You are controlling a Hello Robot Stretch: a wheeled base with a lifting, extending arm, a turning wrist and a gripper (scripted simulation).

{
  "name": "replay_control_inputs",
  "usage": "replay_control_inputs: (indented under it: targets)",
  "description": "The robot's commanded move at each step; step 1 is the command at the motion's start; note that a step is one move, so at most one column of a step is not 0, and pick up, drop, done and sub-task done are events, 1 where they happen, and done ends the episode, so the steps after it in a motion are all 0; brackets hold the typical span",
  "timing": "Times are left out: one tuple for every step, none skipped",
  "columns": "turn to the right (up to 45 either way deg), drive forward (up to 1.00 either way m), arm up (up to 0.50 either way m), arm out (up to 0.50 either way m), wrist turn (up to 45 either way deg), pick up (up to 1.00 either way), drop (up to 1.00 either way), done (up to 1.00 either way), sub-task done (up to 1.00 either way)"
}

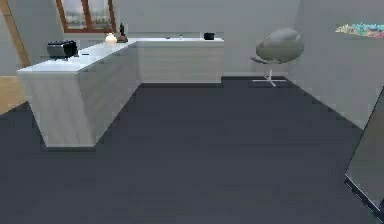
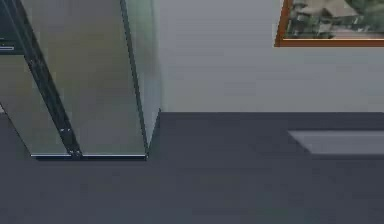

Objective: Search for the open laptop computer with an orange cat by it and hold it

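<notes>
Dark floor (image 1: 200, 150), grey walls. L-shaped white table (image 1: 90, 80) at the forward view's left carries a dark box (image 1: 62, 48); a window (image 1: 85, 12) is behind it. Grey chair (image 1: 278, 46) stands near the far wall. Arm side view: steel fridge (image 2: 85, 80), framed picture (image 2: 335, 22) on the wall. Jaws' state: cannot tell. Laptop's place: cannot tell.

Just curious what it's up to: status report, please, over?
Laptop search not yet done. White counter ahead, grey chair beyond. Steel fridge in arm side view.
</notes>
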Motion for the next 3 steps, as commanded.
replay_control_inputs:
  targets:
    - [-45.0,0.00,0.00,0.00,0.0,0.00,0.00,0.00,0.00]
    - [-9.0,0.00,0.00,0.00,0.0,0.00,0.00,0.00,0.00]
    - [0.0,1.00,0.00,0.00,0.0,0.00,0.00,0.00,0.00]
